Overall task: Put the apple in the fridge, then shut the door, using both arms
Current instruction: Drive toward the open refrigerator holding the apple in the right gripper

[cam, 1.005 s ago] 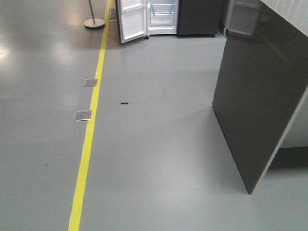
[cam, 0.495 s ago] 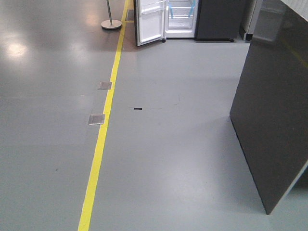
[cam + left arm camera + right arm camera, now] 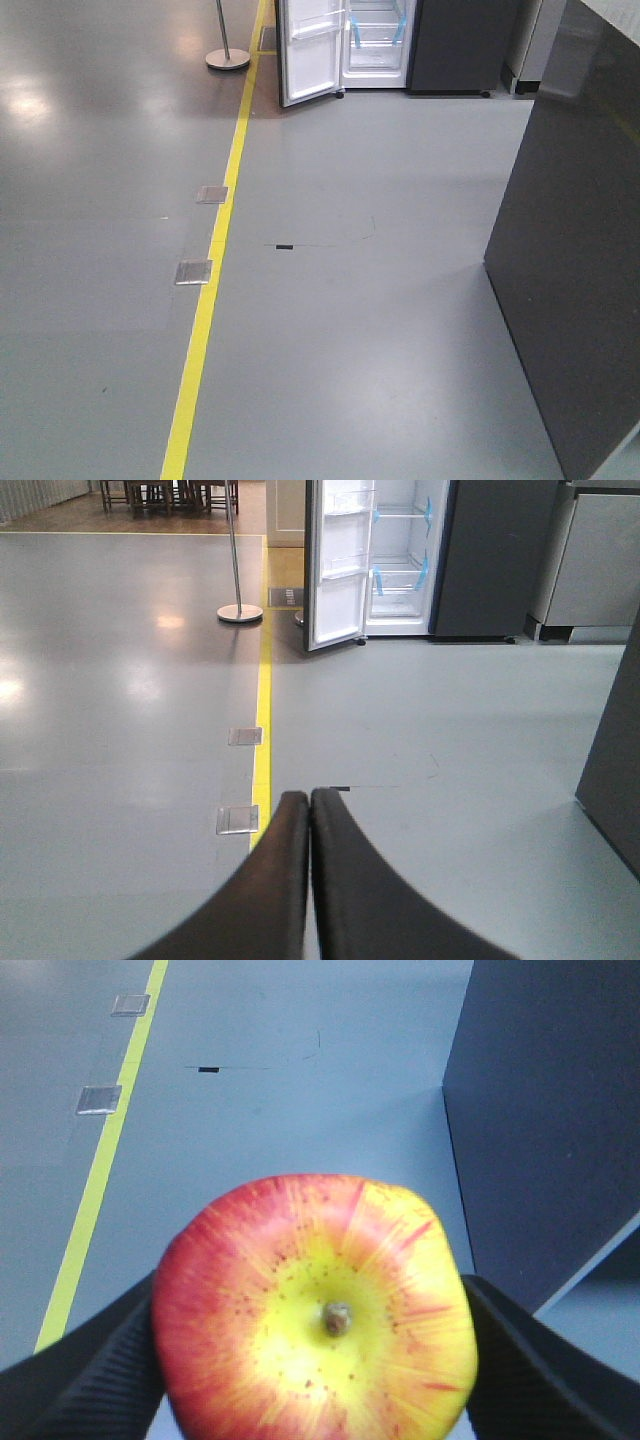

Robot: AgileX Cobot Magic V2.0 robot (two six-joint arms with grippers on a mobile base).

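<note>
Against the front view of a second ago, the whole scene shifts. The fridge (image 3: 378, 40) edges slightly lower at the floor's (image 3: 400, 330) far edge. The short black floor mark (image 3: 285, 246) and the two metal floor plates (image 3: 193, 271) drift down toward the near edge. The dark grey panel (image 3: 575, 260) draws back toward the right edge. I read that as the base rolling forward toward the fridge, so this is the approach leg, with placing and closing both not yet begun.

The fridge is well apart from the robot, far down the floor beside the yellow line (image 3: 212, 280). Its door (image 3: 310, 50) is swung wide toward that line, with white shelves showing.

The apple (image 3: 318, 1310) is off the floor, stem toward the wrist camera. It is pinched between the pads of the right gripper (image 3: 316, 1370), whose jaws are spread to the apple's width. The left gripper (image 3: 309, 805) carries nothing, its fingers pressed together, free for the door later
</note>
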